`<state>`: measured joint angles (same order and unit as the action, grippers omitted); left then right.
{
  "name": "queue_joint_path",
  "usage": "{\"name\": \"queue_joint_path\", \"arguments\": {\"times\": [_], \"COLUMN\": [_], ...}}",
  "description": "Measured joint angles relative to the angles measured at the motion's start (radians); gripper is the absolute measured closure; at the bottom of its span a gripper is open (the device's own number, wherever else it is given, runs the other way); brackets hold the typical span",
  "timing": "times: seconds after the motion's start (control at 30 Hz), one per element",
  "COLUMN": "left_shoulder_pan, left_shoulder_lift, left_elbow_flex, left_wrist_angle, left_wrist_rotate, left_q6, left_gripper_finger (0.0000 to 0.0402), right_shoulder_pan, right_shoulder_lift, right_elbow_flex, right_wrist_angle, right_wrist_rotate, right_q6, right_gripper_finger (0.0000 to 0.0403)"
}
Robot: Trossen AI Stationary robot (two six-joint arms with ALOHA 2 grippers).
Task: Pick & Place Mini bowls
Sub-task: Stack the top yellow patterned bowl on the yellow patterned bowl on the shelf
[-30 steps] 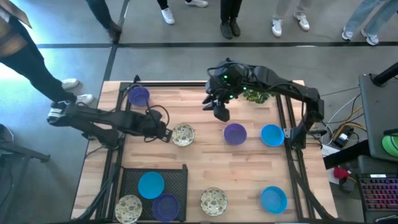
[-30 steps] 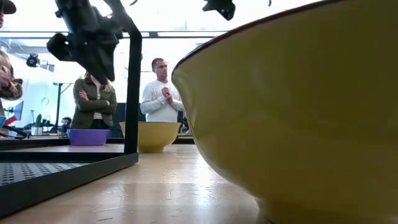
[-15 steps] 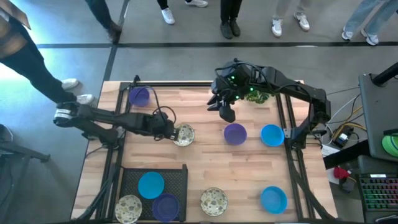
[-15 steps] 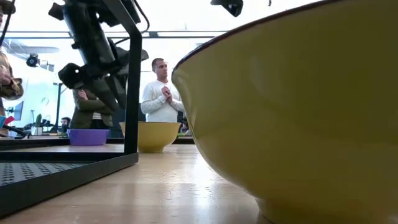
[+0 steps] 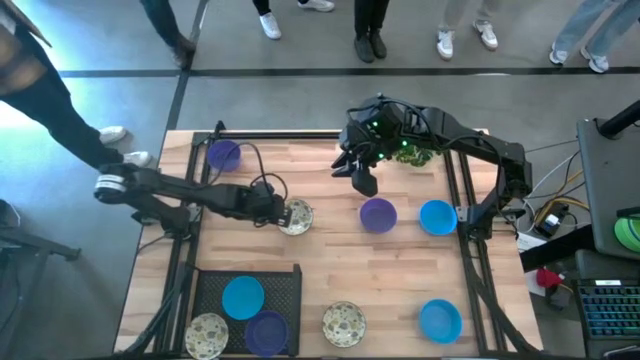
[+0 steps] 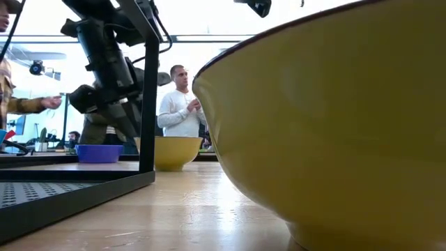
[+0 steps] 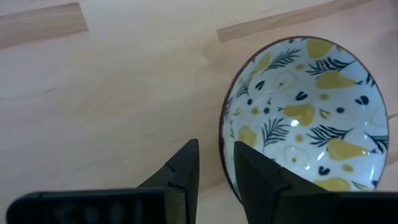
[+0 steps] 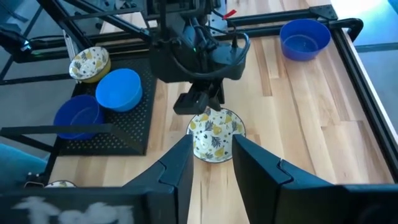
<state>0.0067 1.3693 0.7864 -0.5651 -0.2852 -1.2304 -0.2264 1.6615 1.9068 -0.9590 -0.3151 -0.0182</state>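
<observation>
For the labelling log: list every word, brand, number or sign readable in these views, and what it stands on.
No readable text, brand, number or sign shows in any view.
The patterned bowl at the left gripper carries only painted pears and leaves, no lettering.
The blue bowls, the purple bowls and the black tray are unmarked.
The keyboard at the high view's edge has keys too small to read.

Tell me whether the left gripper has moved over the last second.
Yes. In the high view the left gripper has slid right across the table, closing the gap to the patterned bowl, which has stayed put; its fingers now straddle the bowl's rim.
</observation>
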Motion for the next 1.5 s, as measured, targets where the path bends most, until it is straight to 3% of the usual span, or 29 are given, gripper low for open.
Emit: {"name": "queue_joint_path", "arguments": {"times": [0.63, 0.87, 1.03, 1.23, 1.5], "left_shoulder_pan": [0.003, 0.008, 0.012, 0.011, 0.011], "left_shoulder_lift": [0.141, 0.142, 0.139, 0.076, -0.120], "left_elbow_flex": [-0.001, 0.004, 0.003, -0.002, -0.002], "left_wrist_angle": [0.124, 0.136, 0.133, 0.078, -0.048], "left_wrist_rotate": [0.016, 0.016, 0.027, 0.038, 0.062], "left_q6": [0.001, -0.006, -0.020, -0.017, 0.037], "left_gripper_finger": [0.0312, 0.0387, 0.0394, 0.0396, 0.0397], "right_shoulder_pan": [0.000, 0.000, 0.000, 0.000, 0.000], "right_shoulder_lift": [0.000, 0.000, 0.000, 0.000, 0.000], "right_elbow_flex": [0.000, 0.000, 0.000, 0.000, 0.000], "right_wrist_angle": [0.008, 0.008, 0.008, 0.009, 0.009], "right_wrist_rotate": [0.000, 0.000, 0.000, 0.001, 0.001], "right_q6": [0.000, -0.001, -0.001, -0.001, -0.011], "right_gripper_finger": [0.0312, 0.0321, 0.0328, 0.0333, 0.0326]}}
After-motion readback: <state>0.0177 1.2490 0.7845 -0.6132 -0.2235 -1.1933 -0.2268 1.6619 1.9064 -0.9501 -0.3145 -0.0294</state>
